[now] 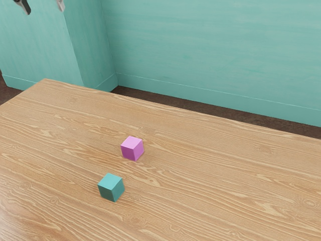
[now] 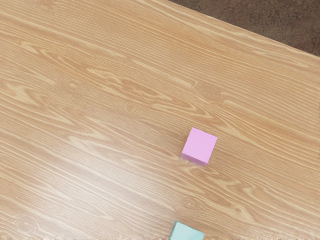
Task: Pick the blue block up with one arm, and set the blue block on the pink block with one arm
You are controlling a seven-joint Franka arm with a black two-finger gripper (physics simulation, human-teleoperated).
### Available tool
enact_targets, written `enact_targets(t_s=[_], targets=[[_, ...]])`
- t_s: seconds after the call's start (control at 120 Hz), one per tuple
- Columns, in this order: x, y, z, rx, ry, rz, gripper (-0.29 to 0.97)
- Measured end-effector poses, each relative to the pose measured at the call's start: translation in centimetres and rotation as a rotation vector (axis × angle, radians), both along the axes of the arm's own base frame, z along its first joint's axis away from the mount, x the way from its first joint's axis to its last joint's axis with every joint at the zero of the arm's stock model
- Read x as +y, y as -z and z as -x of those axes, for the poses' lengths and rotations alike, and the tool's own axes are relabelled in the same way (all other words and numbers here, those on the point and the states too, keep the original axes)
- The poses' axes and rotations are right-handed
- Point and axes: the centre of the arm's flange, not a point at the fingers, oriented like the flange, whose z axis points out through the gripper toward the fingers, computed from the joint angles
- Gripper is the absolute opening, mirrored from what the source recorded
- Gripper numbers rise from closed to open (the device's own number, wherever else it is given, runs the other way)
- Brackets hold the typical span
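Observation:
A teal-blue block [image 1: 111,187] rests on the wooden table [image 1: 225,170], toward its front. A pink block [image 1: 132,148] sits a short way behind it and slightly toward the exterior view's right, apart from it. High at the exterior view's upper left, my gripper [image 1: 41,5] hangs far above the table; two fingertips [image 1: 22,6] show there, spread apart with nothing between them. From the hand's camera the pink block [image 2: 199,146] lies flat on the wood and the teal-blue block [image 2: 187,232] is cut by the picture's edge.
The table's far edge [image 1: 200,113] runs along a dark floor strip before teal walls [image 1: 215,45]. A wall corner juts out at the exterior view's upper left. Bare wood [image 2: 100,125] surrounds both blocks.

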Motion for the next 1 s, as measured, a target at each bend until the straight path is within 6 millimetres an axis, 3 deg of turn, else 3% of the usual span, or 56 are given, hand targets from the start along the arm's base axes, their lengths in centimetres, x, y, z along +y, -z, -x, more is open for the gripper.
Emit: enact_targets(t_s=[0.208, 0.333, 0.5, 0.625, 0.75, 0.892, 0.942, 1.0], targets=[[-0.5, 0.9, -0.7, 0.029, 0.011, -0.007, 0.68], [-0.4, 3.3, -1.5, 0.084, 0.011, -0.008, 0.68], [0.0, 10.0, -3.7, 0.184, 0.017, 0.036, 0.68], [1.0, 14.8, -1.8, 0.227, 0.004, 0.103, 0.68], [0.5, 19.1, 2.5, 0.251, 0.010, 0.128, 0.68], [0.9, 25.9, 7.4, 0.294, -0.006, 0.154, 0.68], [1.8, 27.9, 7.8, 0.307, -0.028, 0.170, 0.68], [2.5, 31.2, 6.4, 0.342, -0.051, 0.177, 0.68]])
